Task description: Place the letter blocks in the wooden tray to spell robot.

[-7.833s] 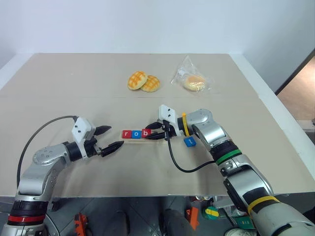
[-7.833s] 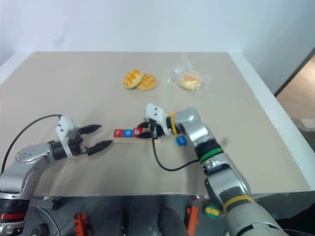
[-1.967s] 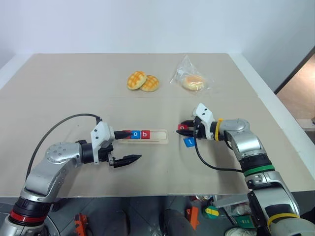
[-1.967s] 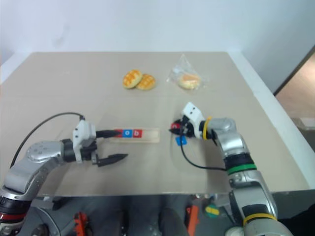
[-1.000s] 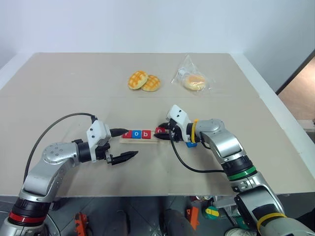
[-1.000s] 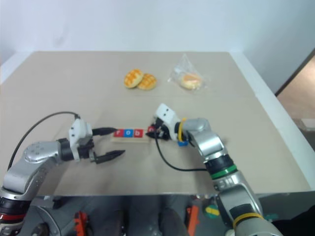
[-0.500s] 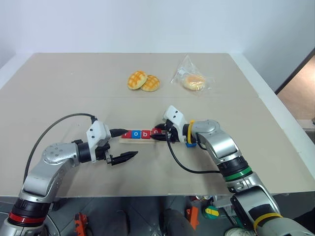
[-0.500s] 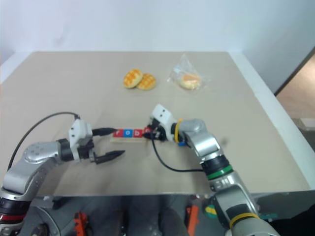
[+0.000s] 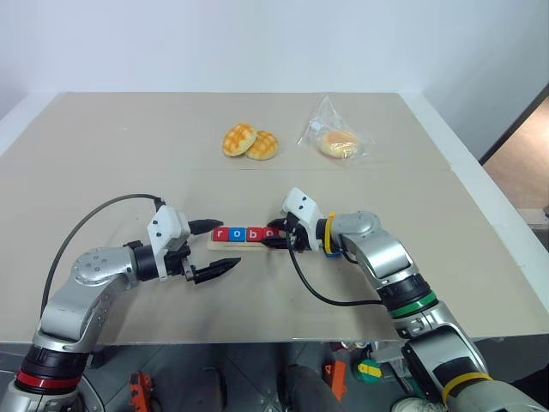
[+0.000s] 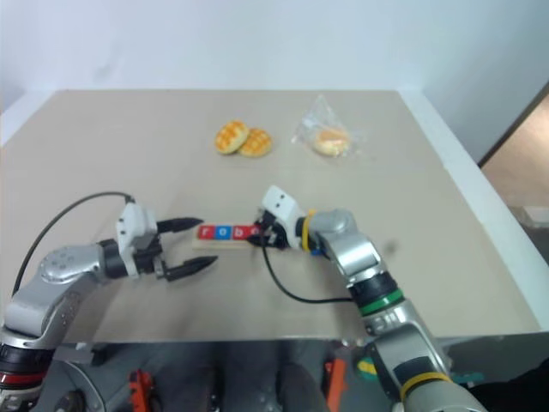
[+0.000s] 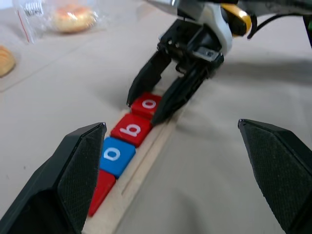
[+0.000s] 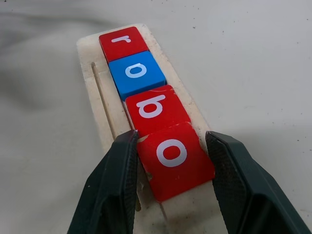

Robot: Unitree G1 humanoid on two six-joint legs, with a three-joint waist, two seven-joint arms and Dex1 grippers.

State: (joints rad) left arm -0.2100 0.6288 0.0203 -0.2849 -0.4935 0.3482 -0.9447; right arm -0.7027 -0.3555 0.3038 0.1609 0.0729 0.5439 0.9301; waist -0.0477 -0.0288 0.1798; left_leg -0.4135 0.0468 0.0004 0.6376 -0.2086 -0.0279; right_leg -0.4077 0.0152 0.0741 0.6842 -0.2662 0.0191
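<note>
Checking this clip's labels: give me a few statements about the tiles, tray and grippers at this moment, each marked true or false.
1. Four tiles sit in the tray: red r, blue o, red b, red o. True.
2. The right gripper has its fingers either side of the blue o. False: they flank the red o at the row's end.
3. The left gripper is open and holds nothing. True.
4. The t tile already stands in the tray. False: the row ends at the second o; a blue tile lies on the table behind the right wrist, letter not readable.
5. Two buns lie in the tray. False: they lie farther back on the table.
</note>
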